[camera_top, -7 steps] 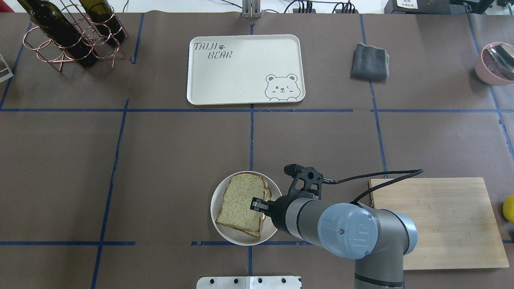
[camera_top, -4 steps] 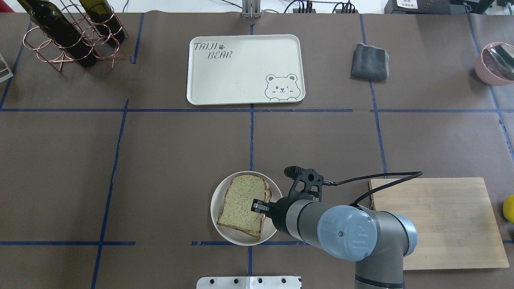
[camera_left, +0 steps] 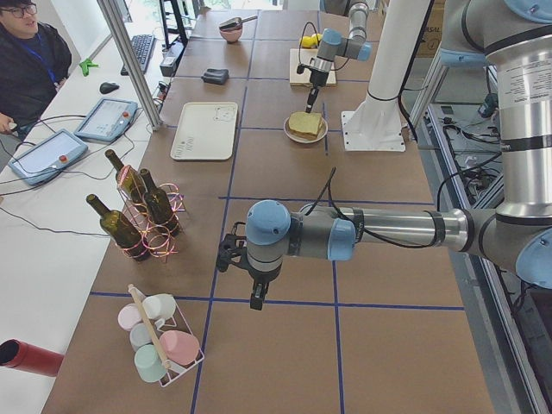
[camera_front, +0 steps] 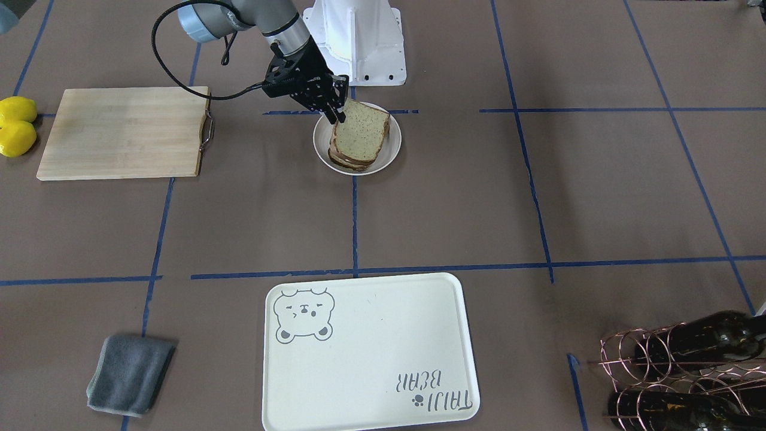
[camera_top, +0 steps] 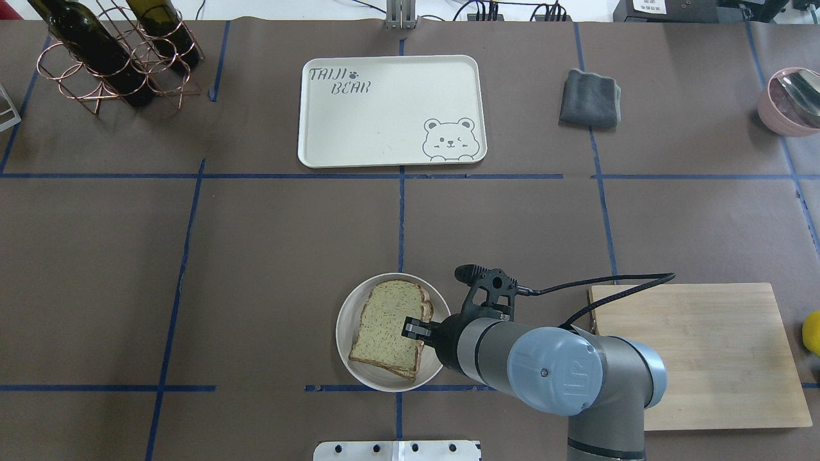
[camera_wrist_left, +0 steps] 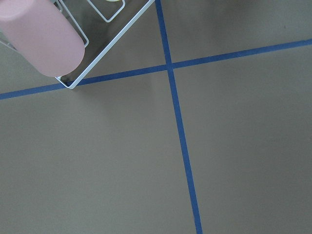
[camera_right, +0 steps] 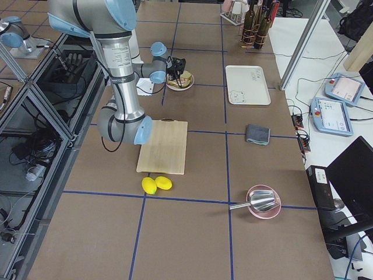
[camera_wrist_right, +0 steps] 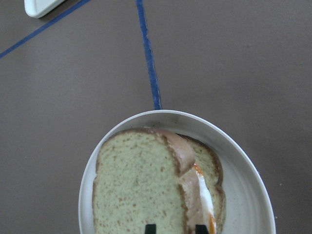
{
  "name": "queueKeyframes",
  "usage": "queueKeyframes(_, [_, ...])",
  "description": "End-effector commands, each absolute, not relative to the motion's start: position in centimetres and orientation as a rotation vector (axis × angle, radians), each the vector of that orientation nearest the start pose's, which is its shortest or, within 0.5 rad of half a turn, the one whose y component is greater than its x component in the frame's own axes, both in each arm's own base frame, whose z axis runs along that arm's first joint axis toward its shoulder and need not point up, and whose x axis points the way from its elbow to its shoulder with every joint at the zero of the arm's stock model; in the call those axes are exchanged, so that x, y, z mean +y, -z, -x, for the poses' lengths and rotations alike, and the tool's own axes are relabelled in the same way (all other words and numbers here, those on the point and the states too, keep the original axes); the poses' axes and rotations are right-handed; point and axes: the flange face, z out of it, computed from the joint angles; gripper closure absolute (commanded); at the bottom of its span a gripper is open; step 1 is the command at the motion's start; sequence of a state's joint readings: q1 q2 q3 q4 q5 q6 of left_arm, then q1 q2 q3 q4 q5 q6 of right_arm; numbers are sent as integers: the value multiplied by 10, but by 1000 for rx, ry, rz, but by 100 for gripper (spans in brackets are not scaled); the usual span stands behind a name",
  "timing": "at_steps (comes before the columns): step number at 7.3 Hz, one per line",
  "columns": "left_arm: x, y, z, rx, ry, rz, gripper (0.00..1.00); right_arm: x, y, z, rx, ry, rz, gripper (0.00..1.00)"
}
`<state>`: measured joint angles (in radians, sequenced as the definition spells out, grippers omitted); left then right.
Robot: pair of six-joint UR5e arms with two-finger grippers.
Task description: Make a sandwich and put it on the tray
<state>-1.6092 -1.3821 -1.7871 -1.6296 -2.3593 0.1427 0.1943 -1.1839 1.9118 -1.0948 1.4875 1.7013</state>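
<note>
The sandwich (camera_top: 387, 326) lies in a round white dish (camera_top: 346, 320) near the table's front centre. It is two speckled bread slices with the egg (camera_wrist_right: 202, 195) between them. The top slice is tilted. My right gripper (camera_top: 416, 330) is starting to open at the top slice's right crust edge, as the right wrist view (camera_wrist_right: 175, 227) shows. The cream tray (camera_top: 384, 109) with the bear drawing lies bare at the far centre. My left gripper (camera_left: 256, 300) hangs over the table far to the left; it is open.
A wooden cutting board (camera_top: 698, 352) lies to the right of the dish, with lemons (camera_front: 17, 126) beyond it. A grey cloth (camera_top: 589, 97) and a pink bowl (camera_top: 791, 99) are at the far right. A wine bottle rack (camera_top: 109, 57) is at the far left. A cup rack (camera_left: 159, 341) stands near the left gripper.
The top bread slice has shifted slightly right and settled lower onto the stack, with my right gripper still on its edge.
</note>
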Motion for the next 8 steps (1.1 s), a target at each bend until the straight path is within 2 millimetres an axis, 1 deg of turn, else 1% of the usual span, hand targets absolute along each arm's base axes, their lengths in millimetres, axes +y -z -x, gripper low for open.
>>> queueKeyframes(1, [-414, -631, 79, 778, -132, -151, 0, -255, -235, 538, -1214, -336, -118, 0])
queueKeyframes(2, [-415, -631, 79, 778, -133, -152, 0, -267, -234, 529, -1215, -344, -124, 0])
queueKeyframes(3, [-415, -629, 79, 778, -133, -156, 0, -289, -250, 515, -1173, -337, -121, 0])
queueKeyframes(4, [-425, -611, 77, 791, -147, -192, 0, -312, -258, 503, -1088, -279, -123, 0])
queueKeyframes(5, [-441, -590, 73, 854, -159, -226, 0, -332, -262, 486, -1035, -192, -146, 0])
queueKeyframes(6, [-454, -579, 73, 860, -177, -259, 0, -364, -274, 459, -986, -116, -145, 0])
queueKeyframes(7, [-461, -571, 74, 852, -209, -321, 0, -404, -292, 415, -944, -38, -137, 0])
queueKeyframes(8, [-476, -568, 73, 842, -250, -421, 0, -436, -326, 365, -895, 58, -141, 0])
